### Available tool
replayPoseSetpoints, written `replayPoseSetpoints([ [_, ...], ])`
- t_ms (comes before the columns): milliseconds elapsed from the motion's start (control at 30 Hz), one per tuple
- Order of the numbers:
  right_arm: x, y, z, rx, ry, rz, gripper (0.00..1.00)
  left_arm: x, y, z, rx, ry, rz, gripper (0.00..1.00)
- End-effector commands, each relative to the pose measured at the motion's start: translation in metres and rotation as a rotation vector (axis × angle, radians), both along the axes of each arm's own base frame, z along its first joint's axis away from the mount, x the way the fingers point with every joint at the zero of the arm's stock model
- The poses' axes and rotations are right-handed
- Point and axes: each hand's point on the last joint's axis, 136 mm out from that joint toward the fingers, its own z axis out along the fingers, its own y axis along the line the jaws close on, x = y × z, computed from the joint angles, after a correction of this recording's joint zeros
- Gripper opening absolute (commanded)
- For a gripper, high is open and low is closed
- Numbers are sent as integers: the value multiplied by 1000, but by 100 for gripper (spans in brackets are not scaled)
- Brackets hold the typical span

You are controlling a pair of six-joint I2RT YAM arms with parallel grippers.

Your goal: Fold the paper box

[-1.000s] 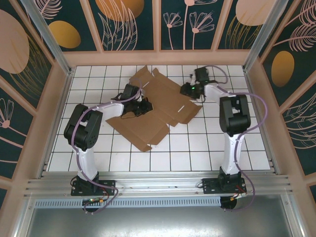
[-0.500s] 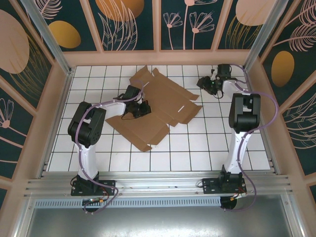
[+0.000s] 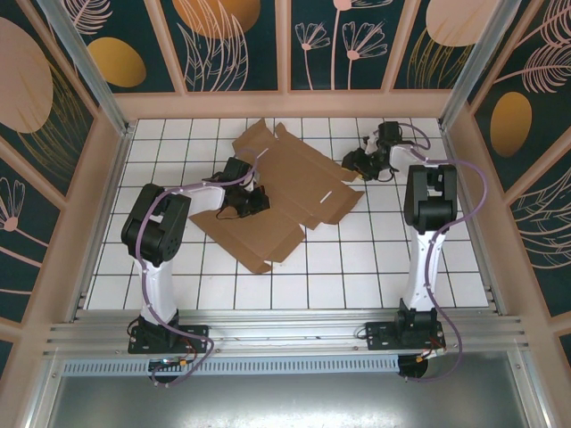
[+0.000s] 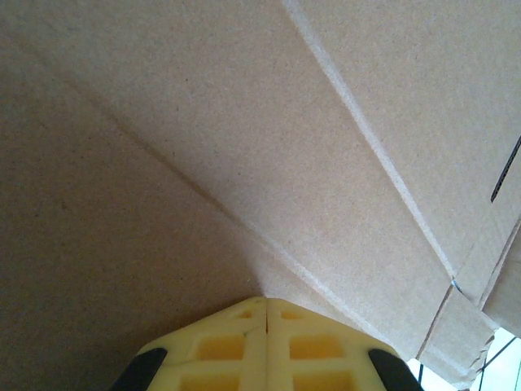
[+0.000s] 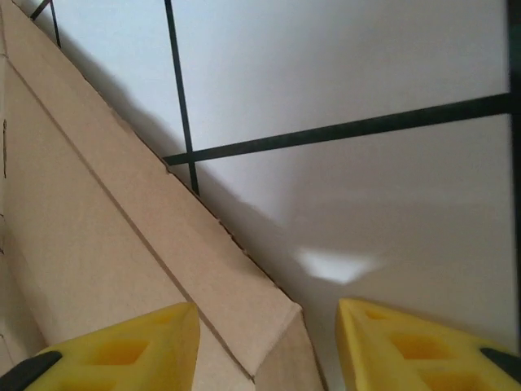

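Your left gripper (image 4: 266,303), clenched, pressed on the paper box (image 3: 299,174) near its left edge. Your right gripper (image 5: 267,309), released, straddled its right corner.

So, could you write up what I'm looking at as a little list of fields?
Setting: white tiled table
Object: paper box, brown cardboard, lying mostly flat and unfolded
Left end effector: shut, at the sheet's left part
Right end effector: open, fingers either side of the sheet's right corner flap
Task stage: no box walls folded up yet
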Motion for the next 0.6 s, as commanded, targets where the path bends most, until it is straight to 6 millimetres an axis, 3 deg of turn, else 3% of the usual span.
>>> replayPoseSetpoints([
  [0, -14, -4, 2, 35, 38, -18, 46, 1, 11, -5, 45, 14, 16, 2],
  [67, -19, -3, -4, 82, 56, -26, 41, 4, 10, -2, 38, 9, 21, 2],
  [300, -29, 9, 7, 324, 11, -25, 21, 13, 2, 13, -28, -13, 22, 2],
  [467, -34, 6, 25, 425, -72, -30, 5, 21, 0, 29, -77, -32, 25, 3],
  [567, -38, 7, 46, 436, -173, 1, 5, 32, -2, 46, -126, -48, 39, 6],
])
